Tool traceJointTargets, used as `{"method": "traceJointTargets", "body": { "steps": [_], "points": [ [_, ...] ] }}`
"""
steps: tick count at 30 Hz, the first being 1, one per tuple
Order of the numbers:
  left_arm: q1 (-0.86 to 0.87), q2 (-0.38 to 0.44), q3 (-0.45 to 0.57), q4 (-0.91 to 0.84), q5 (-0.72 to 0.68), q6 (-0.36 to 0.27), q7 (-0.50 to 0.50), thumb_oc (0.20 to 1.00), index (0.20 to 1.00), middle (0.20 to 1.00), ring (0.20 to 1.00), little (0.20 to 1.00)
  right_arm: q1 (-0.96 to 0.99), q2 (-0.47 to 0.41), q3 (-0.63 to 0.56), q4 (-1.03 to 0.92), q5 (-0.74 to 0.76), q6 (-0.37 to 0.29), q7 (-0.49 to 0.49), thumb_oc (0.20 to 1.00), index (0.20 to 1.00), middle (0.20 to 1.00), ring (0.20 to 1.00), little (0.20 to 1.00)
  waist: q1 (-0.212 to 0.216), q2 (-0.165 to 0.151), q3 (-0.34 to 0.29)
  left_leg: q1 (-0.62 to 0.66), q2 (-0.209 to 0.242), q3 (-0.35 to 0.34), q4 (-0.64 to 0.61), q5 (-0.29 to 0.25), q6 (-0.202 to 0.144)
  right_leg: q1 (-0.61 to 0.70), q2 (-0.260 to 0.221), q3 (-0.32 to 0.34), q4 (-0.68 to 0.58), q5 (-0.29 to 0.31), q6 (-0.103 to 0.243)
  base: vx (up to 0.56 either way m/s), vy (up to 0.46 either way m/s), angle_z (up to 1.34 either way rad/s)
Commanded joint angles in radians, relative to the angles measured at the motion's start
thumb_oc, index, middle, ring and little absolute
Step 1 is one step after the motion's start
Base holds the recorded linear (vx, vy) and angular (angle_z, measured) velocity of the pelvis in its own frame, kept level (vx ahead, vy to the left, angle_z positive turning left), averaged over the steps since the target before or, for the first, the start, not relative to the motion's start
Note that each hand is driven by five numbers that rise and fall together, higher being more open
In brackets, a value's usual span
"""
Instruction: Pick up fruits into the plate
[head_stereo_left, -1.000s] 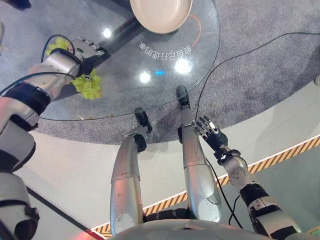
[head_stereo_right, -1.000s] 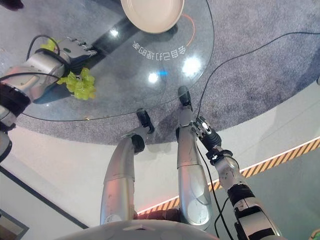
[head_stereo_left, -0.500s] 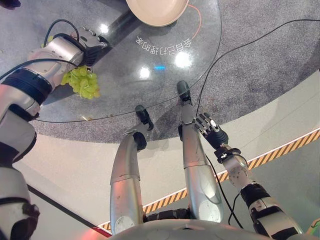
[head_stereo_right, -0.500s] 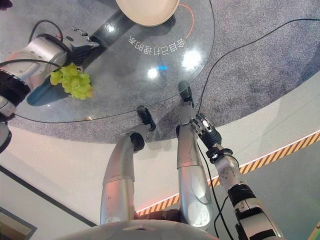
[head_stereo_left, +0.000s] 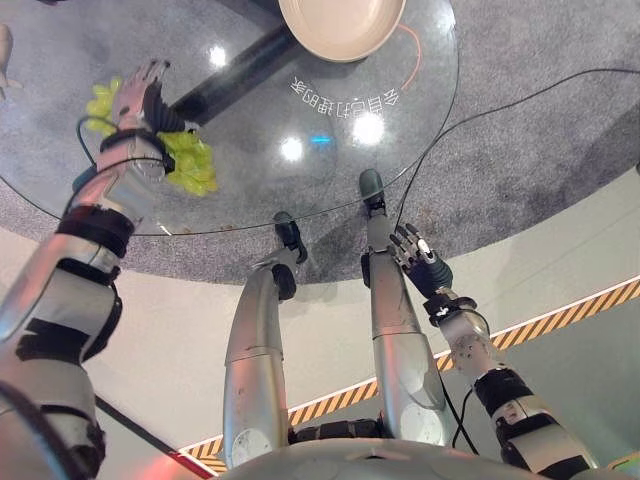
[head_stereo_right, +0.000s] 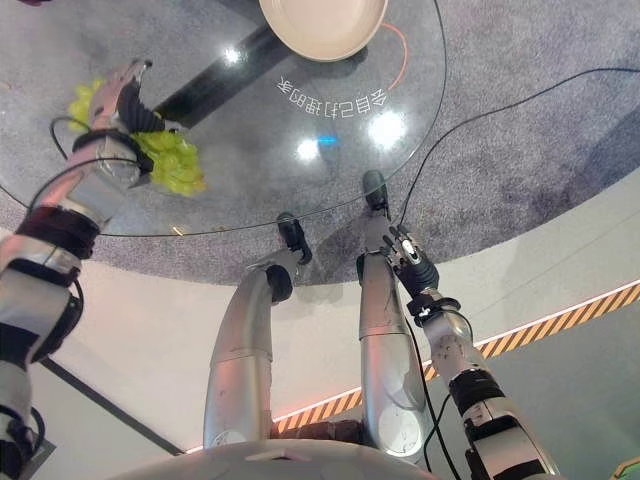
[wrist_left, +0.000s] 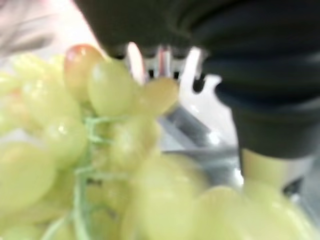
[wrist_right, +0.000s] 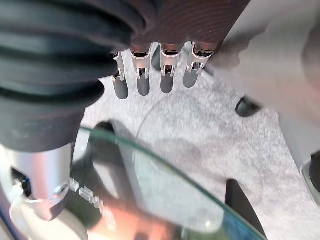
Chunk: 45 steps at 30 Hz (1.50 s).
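the cream plate (head_stereo_left: 341, 27) holds nothing; left robot hand (head_stereo_left: 140, 95) is open over the green grapes (head_stereo_left: 190, 163), right robot hand (head_stereo_left: 415, 255) spread.

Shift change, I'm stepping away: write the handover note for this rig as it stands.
Left hand: over the green grapes at the left edge of the glass table; it does not grip them.
Right hand: open, hanging low beside the table, holding nothing.
Plate: at the table's far edge, with no fruit on it.
Done: nothing plated yet.
Left: carry the grapes to the plate and set them in it.
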<state>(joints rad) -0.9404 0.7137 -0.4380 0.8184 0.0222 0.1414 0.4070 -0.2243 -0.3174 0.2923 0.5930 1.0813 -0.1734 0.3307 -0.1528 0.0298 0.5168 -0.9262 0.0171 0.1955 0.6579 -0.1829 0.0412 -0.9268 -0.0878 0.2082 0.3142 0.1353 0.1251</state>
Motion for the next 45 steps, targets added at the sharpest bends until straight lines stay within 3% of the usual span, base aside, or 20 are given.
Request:
{"method": "traceJointTargets", "body": {
  "steps": [1, 4, 7, 10, 13, 22, 26, 37, 45],
  "points": [
    [0.026, 0.028, 0.087, 0.040, -0.193, -0.037, 0.136, 1.000, 1.000, 1.000, 1.000, 1.000, 0.059, 0.058, 0.080, -0.061, 0.021, 0.008, -0.027, 1.000, 1.000, 1.000, 1.000, 1.000, -0.001, -0.023, 0.003, 0.162, -0.139, -0.096, -0.271, 0.041, 0.023, 0.059, 0.081, -0.120, -0.014, -0.043, -0.013, 0.01, -0.074, 0.10],
    [0.064, -0.057, 0.198, 0.110, -0.498, -0.061, 0.181, 1.000, 1.000, 1.000, 1.000, 1.000, 0.043, 0.082, 0.099, -0.062, 0.013, 0.023, -0.068, 1.000, 1.000, 1.000, 1.000, 1.000, 0.002, -0.040, 0.003, 0.208, -0.128, -0.104, -0.293, 0.049, 0.018, 0.097, 0.089, -0.131, -0.007, -0.065, -0.025, 0.02, -0.083, 0.07],
    [0.073, -0.085, 0.236, 0.157, -0.623, -0.060, 0.173, 1.000, 1.000, 1.000, 1.000, 1.000, 0.035, 0.085, 0.101, -0.058, 0.009, 0.035, -0.078, 1.000, 1.000, 1.000, 1.000, 1.000, 0.000, -0.042, 0.003, 0.231, -0.124, -0.105, -0.305, 0.054, 0.016, 0.117, 0.092, -0.134, -0.006, -0.075, -0.030, 0.03, -0.049, 0.10],
    [0.066, -0.122, 0.261, 0.227, -0.765, -0.022, 0.173, 1.000, 1.000, 1.000, 1.000, 1.000, 0.021, 0.082, 0.104, -0.052, 0.000, 0.063, -0.092, 1.000, 1.000, 1.000, 1.000, 1.000, -0.007, -0.045, 0.003, 0.269, -0.112, -0.101, -0.322, 0.068, 0.009, 0.154, 0.096, -0.138, -0.004, -0.092, -0.041, 0.04, -0.044, 0.00],
    [0.045, -0.142, 0.269, 0.315, -0.872, 0.022, 0.193, 1.000, 1.000, 1.000, 1.000, 1.000, 0.011, 0.066, 0.109, -0.035, -0.004, 0.079, -0.088, 1.000, 1.000, 1.000, 1.000, 1.000, -0.018, -0.041, 0.003, 0.306, -0.103, -0.092, -0.336, 0.080, -0.001, 0.191, 0.095, -0.139, -0.007, -0.113, -0.053, 0.06, 0.000, 0.01],
    [0.049, -0.214, 0.290, 0.352, -1.065, 0.007, 0.195, 1.000, 1.000, 1.000, 1.000, 1.000, -0.002, 0.047, 0.113, 0.024, -0.013, 0.099, -0.064, 1.000, 1.000, 1.000, 1.000, 1.000, -0.037, -0.035, 0.003, 0.366, -0.080, -0.073, -0.355, 0.097, -0.024, 0.249, 0.092, -0.147, -0.006, -0.146, -0.082, 0.06, -0.016, 0.00],
    [0.078, -0.230, 0.294, 0.313, -1.016, -0.040, 0.216, 1.000, 1.000, 1.000, 1.000, 1.000, -0.009, 0.040, 0.113, 0.035, -0.023, 0.106, -0.062, 1.000, 1.000, 1.000, 1.000, 1.000, -0.038, -0.028, 0.003, 0.378, -0.075, -0.073, -0.373, 0.111, -0.032, 0.265, 0.094, -0.148, -0.017, -0.151, -0.091, 0.02, 0.000, -0.01],
    [0.058, -0.200, 0.228, 0.179, -0.724, -0.073, 0.312, 1.000, 1.000, 1.000, 1.000, 1.000, 0.008, 0.013, 0.125, 0.041, -0.025, 0.110, -0.041, 1.000, 1.000, 1.000, 1.000, 1.000, -0.033, -0.022, 0.003, 0.368, -0.067, -0.076, -0.384, 0.133, -0.037, 0.262, 0.096, -0.157, -0.013, -0.153, -0.103, 0.01, -0.002, -0.02],
    [0.041, -0.195, 0.215, 0.153, -0.692, -0.075, 0.319, 1.000, 1.000, 1.000, 1.000, 1.000, 0.008, 0.021, 0.128, 0.041, -0.022, 0.104, -0.046, 1.000, 1.000, 1.000, 1.000, 1.000, -0.026, -0.024, 0.003, 0.363, -0.070, -0.082, -0.383, 0.135, -0.033, 0.259, 0.096, -0.162, -0.009, -0.151, -0.102, 0.00, 0.000, 0.00]
  ]
}}
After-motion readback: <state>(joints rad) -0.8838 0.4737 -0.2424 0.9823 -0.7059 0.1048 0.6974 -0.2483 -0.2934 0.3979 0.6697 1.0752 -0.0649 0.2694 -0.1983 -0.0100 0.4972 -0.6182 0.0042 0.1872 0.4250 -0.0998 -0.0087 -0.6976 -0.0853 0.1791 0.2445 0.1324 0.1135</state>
